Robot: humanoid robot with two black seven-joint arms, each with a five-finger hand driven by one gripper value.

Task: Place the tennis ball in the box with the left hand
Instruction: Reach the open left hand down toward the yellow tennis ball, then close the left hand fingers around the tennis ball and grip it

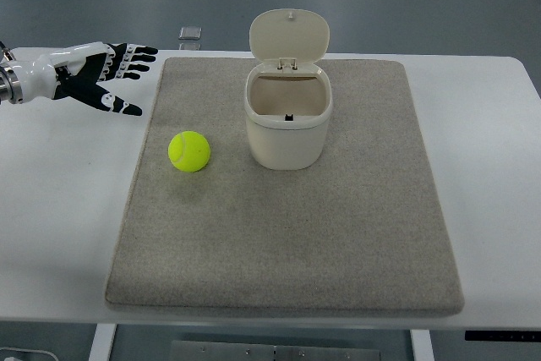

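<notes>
A yellow-green tennis ball [189,151] lies on the grey mat [338,243], left of the box. The box [287,128] is a cream bin standing upright near the mat's far middle, its hinged lid [289,37] flipped open and its inside showing empty. My left hand [106,73] comes in from the left edge, over the white table just off the mat's far-left corner. Its fingers are spread and hold nothing. It is up and to the left of the ball, about a hand's length away. My right arm does not show.
The white table [59,192] extends around the mat on all sides. A small grey square object [191,34] lies at the table's far edge, left of the lid. The table's front edge runs along the bottom of the view.
</notes>
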